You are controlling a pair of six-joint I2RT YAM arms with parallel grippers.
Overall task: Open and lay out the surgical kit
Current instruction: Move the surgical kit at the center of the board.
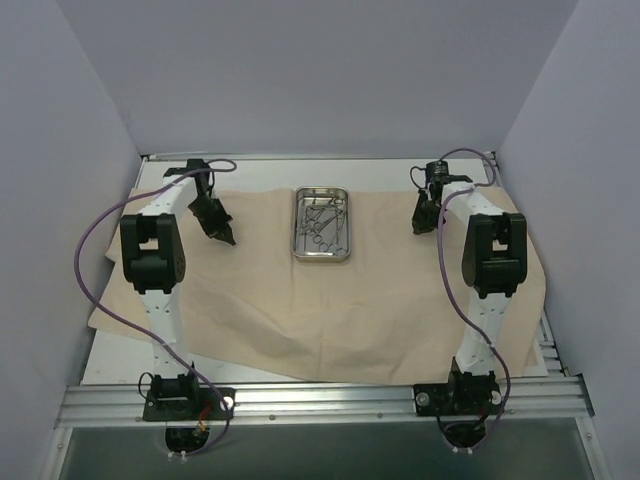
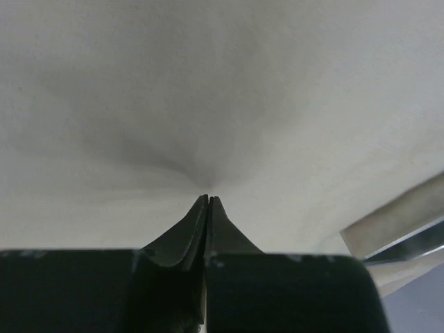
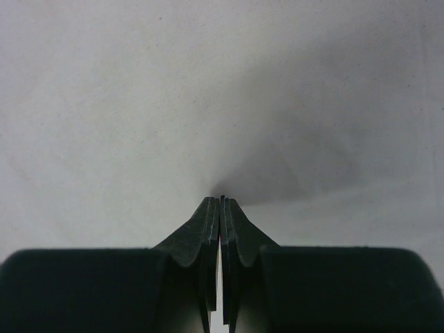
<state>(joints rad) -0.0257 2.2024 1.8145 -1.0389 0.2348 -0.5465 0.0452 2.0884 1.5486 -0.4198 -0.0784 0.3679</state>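
Beige cloth wrap (image 1: 330,310) lies spread across the table, the steel tray (image 1: 297,226) of forceps (image 1: 322,222) near its far edge. The left gripper (image 1: 226,238) and right gripper (image 1: 422,226) are closed — each pinching cloth toward a far corner.

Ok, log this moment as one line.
left gripper: shut on beige cloth wrap | right gripper: shut on wrap | shiny rectangular steel tray: on wrap, holding silver forceps

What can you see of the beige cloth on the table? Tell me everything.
The cloth is a large beige sheet, matte and woven-looking, opened out almost flat with soft creases over most of the table. A shiny steel tray rests on its far middle. The left pincer and the right pincer, both shut, pinch it either side of the tray, puckering it at their tips.
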